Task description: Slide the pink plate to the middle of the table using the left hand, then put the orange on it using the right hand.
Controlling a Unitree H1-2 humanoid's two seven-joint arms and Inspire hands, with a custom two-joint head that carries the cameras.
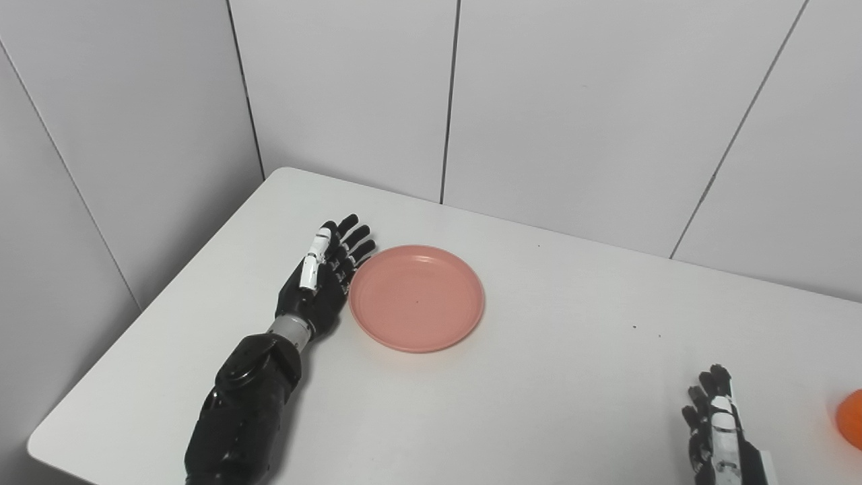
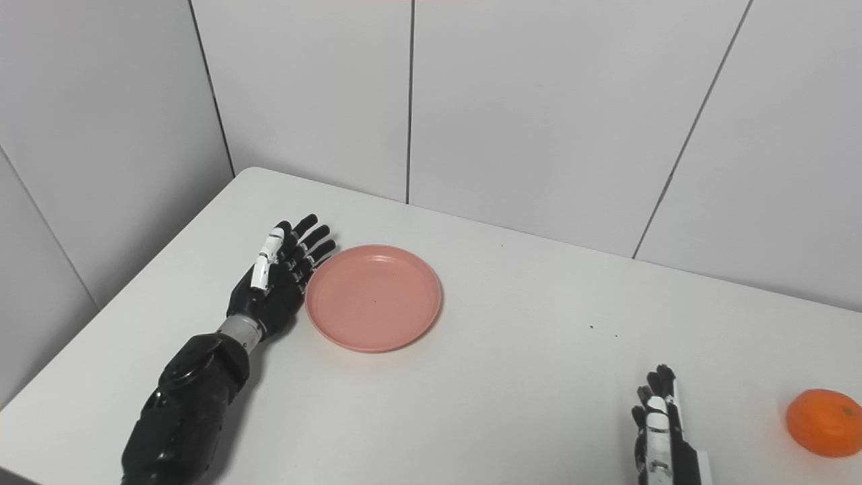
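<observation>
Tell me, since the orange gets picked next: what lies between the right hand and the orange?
Nothing: only bare table separates the right hand from the orange, shown best in the right eye view.

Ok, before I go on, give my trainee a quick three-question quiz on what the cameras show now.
1. True or false: the pink plate holds nothing.
2. Which hand is beside the plate's rim: A the left hand, B the right hand?
3. Fill in: the orange lies on the table, to the ____ of the right hand.

Key: 1 true. 2 A. 3 right.
</observation>
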